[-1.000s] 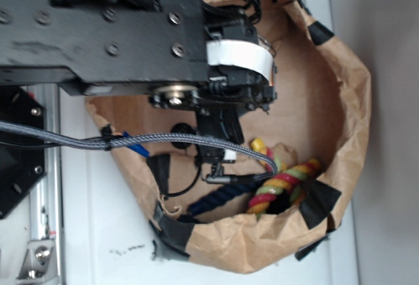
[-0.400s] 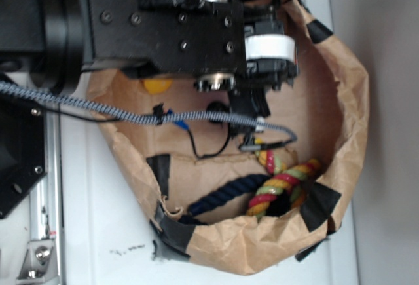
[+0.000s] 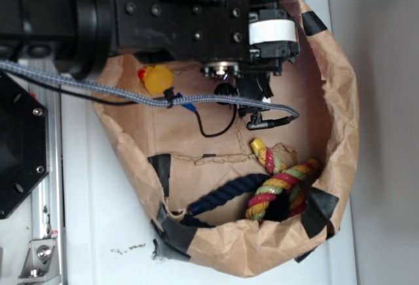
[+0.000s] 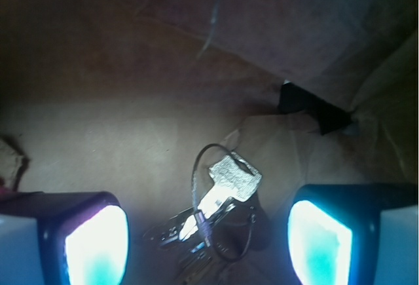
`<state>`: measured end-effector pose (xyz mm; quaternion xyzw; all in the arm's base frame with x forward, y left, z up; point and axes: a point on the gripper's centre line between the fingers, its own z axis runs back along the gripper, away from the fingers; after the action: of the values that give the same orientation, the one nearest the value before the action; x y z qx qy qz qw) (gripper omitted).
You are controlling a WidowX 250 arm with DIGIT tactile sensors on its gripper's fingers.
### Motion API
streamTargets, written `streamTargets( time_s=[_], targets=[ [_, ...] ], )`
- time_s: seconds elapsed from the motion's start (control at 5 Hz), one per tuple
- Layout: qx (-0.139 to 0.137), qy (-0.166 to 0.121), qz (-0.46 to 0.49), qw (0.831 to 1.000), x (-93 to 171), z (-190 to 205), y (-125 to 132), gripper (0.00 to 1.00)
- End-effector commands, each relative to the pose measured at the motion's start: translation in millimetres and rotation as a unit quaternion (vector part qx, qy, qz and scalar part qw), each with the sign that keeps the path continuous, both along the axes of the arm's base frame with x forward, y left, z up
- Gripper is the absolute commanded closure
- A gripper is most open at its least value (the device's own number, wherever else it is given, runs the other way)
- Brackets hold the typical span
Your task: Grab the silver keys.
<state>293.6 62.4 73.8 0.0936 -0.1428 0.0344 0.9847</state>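
Hovering inside the brown paper bag [image 3: 340, 101], the gripper [image 4: 208, 239] has its two fingers [image 4: 97, 246] spread wide, and the wrist view shows the silver keys [image 4: 219, 196] lying on the bag floor in the gap between them, nearer the bottom of that view, with the thin wire ring looping around the bright key head. Compared with a second ago, the arm [image 3: 163, 16] has swung further toward the far wall of the bag from the multicoloured rope toy [image 3: 281, 187]; the yellow rubber duck [image 3: 156, 78], hidden under the arm before, now shows near the bag's left wall, and the whole wrist has drawn away from the rope toy. The move appears to have carried the fingers over the keys, so the approach looks nearly done and the grasp itself not yet begun: neither finger touches the metal in the wrist view. The keys cannot be seen in the exterior view, where the wrist covers them. Judging from this, the next step would be a short descent and a closing of the fingers, with care that they catch the key blades or ring rather than only pinching crumpled paper. A dark blue rope [image 3: 222, 196] lies beside the rope toy, well apart from the keys, and a braided cable [image 3: 98, 88] crosses the bag above the duck.
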Motion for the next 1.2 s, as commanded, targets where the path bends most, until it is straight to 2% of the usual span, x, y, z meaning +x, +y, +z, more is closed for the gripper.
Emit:
streamTargets(
  time_s=[0.0,0.2,0.6,0.8,1.0],
  targets=[
    [0.014,-0.019,0.016,1.0,2,7,11,0.0],
    [0.016,-0.019,0.015,1.0,5,5,13,0.0],
    [-0.003,-0.009,-0.001,1.0,12,-27,0,0.0],
    [0.005,0.004,-0.001,1.0,12,-39,3,0.0],
    [0.007,-0.001,0.005,1.0,10,-39,5,1.0]
  ],
)
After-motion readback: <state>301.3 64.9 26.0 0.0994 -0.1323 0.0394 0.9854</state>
